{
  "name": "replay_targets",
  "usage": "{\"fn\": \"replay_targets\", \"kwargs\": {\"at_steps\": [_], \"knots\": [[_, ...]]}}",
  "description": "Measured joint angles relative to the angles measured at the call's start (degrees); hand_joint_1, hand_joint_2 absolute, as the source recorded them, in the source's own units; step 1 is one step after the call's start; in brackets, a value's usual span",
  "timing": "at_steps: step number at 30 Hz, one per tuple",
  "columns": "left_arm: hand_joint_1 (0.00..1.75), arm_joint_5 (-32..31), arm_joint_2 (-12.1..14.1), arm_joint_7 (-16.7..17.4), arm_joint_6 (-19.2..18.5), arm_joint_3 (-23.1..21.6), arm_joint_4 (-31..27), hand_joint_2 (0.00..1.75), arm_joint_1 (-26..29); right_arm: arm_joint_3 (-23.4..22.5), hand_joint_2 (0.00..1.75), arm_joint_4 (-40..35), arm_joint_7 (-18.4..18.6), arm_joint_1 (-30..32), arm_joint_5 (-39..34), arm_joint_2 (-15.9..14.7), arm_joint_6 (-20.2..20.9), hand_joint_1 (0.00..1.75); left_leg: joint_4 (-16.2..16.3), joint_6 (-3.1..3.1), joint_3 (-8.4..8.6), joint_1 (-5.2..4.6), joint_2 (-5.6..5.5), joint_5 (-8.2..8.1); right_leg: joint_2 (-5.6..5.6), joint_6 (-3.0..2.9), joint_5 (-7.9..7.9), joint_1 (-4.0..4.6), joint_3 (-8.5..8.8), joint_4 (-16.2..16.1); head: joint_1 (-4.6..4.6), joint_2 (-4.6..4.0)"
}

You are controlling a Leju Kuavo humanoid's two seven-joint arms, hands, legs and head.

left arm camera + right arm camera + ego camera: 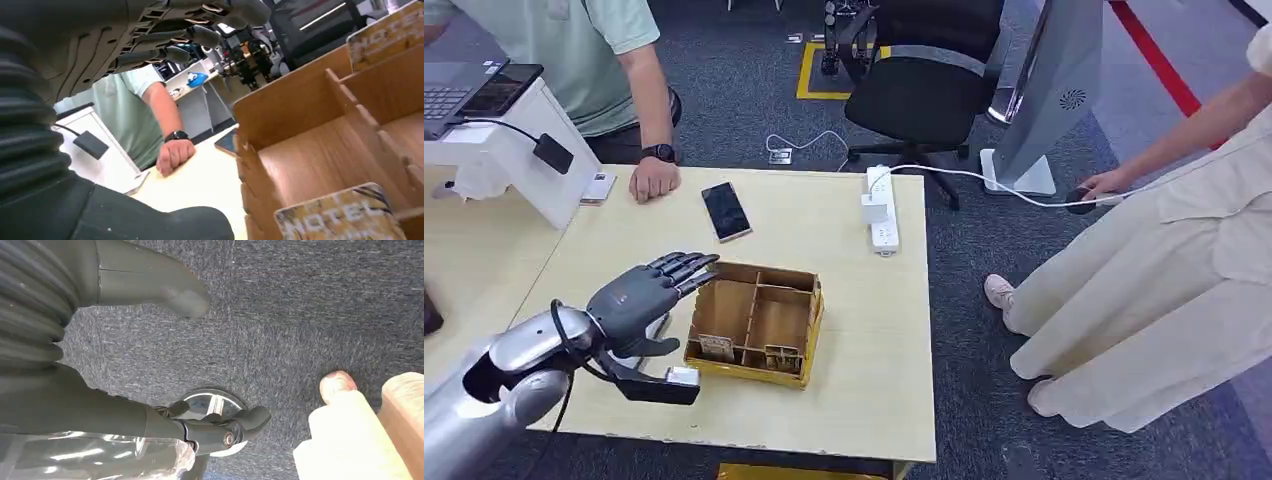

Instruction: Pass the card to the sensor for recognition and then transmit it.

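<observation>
**Q:** How far along are you?

**A:** At the very start, I'd judge. My left hand (646,292) hovers at the near-left corner of the box (809,340), fingers stretched out and apart, holding nothing. The card (716,348) stands in the box's near-left compartment, just under my hand, not yet touched. In my left wrist view it (345,215) shows printed lettering.

**Q:** And your right hand?

**A:** The right hand (125,340) hangs over the carpet (325,305), far from the box. Thumb and fingers are apart and it grips nothing.

**Q:** What's left?

**A:** Everything: pick the card from the box, show it to the sensor, hand it on. Which thing is the sensor, I cannot tell; a small white device (682,376) sits on a black piece under my left hand. A person's fist (654,180) rests beyond the box, maybe waiting.
</observation>
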Motion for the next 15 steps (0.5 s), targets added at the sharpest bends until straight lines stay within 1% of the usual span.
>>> {"fn": "replay_targets", "kwargs": {"at_steps": [3,6,7,15], "knots": [[0.00,-1.7,-0.9,0.0,0.2,0.0,-0.2,1.75,0.1,0.2,1.75,0.0,0.1,0.0,0.0,0.0,0.0,0.00,0.0,0.00,0.01,-0.01,-0.02,0.00,-0.01,0.00,0.00,0.00,0.01,0.0,0.00,-0.02],[0.00,-3.1,-3.0,0.0,0.2,0.0,-0.1,1.75,0.1,0.5,1.75,0.0,0.1,-0.1,0.0,0.0,0.0,0.00,0.0,0.00,0.00,-0.01,-0.04,0.00,-0.05,0.00,0.01,-0.01,0.01,0.0,-0.02,0.00],[0.00,-3.4,-4.1,0.0,0.2,-0.2,-0.1,1.75,0.1,0.7,1.75,0.0,0.1,-0.2,0.0,0.0,0.0,0.00,0.0,0.00,0.00,-0.01,-0.03,0.00,-0.03,0.00,0.01,0.00,0.01,0.0,0.00,0.00],[0.00,-3.6,-7.2,0.0,0.1,-0.7,-0.1,1.75,-0.3,0.9,1.75,0.0,0.5,-0.4,-0.1,0.0,0.0,0.00,0.0,0.00,0.00,-0.02,-0.03,0.00,-0.04,0.00,0.01,0.00,0.00,0.0,-0.02,0.00]]}}
